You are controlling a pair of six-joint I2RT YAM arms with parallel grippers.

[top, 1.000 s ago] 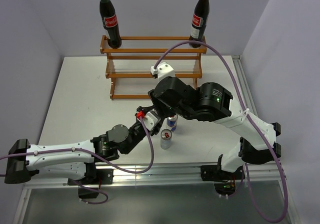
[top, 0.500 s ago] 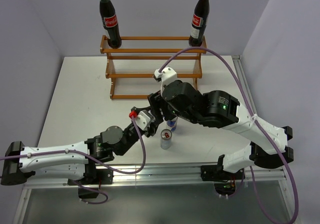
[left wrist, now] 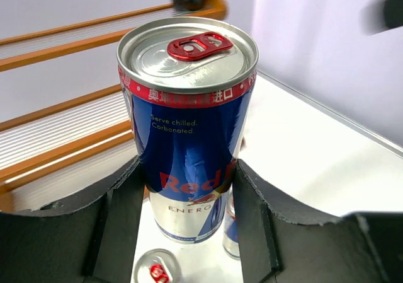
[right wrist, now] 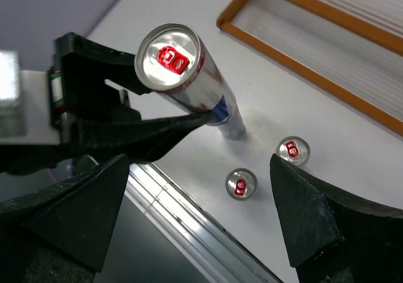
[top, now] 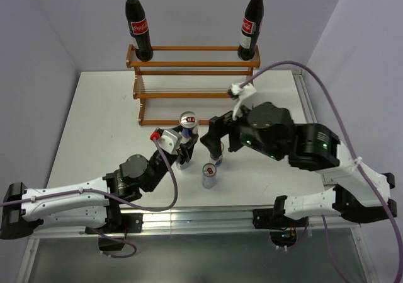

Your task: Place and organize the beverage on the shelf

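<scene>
Beverage can point(left wrist: 189, 138) is now lifted in my clamping left gripper point(left wrist: 187, 191), right gripper point(right wrist: 198, 195) withdrawn open, so far shelf point(top: 189, 95) is next.

table point(top: 94, 125): white, matte
rail point(top: 214, 215): silver, along its 6 o'clock edge
walls point(top: 38, 31): pale lilac, 9 to 3 o'clock
</scene>
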